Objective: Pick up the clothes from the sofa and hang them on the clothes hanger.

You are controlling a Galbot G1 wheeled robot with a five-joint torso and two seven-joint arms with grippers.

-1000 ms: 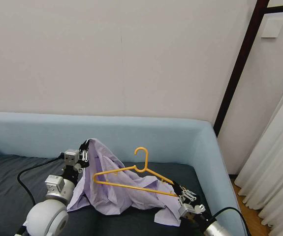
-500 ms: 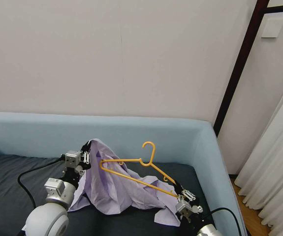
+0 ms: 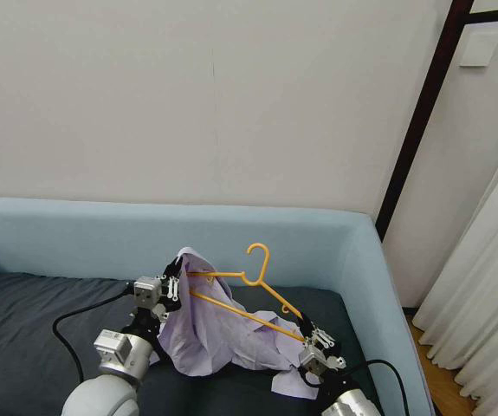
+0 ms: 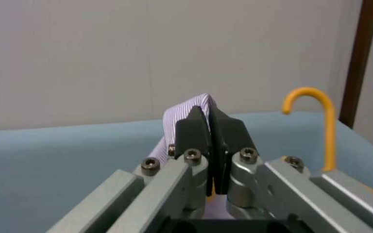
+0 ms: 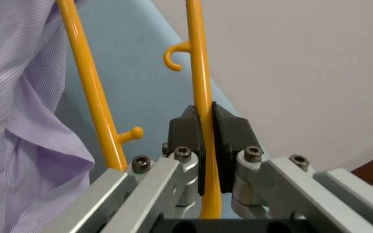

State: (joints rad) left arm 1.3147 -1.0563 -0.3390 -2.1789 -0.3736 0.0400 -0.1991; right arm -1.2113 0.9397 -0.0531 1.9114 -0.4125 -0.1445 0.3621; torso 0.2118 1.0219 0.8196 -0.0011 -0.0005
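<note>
Above the sofa [image 3: 58,234], left pincer [image 4: 209,125] pinches the lilac shirt [image 3: 214,334]; right pincer [image 5: 206,121] clamps the orange hanger [image 5: 198,73].

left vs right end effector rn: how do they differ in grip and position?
The left end effector pinches the purple striped shirt; the right end effector clamps the orange hanger on its thin rod. The left end effector sits higher, lifting the shirt into a peak; the right end effector sits lower, at the hanger's low end. Both are shut, above the sofa.
</note>
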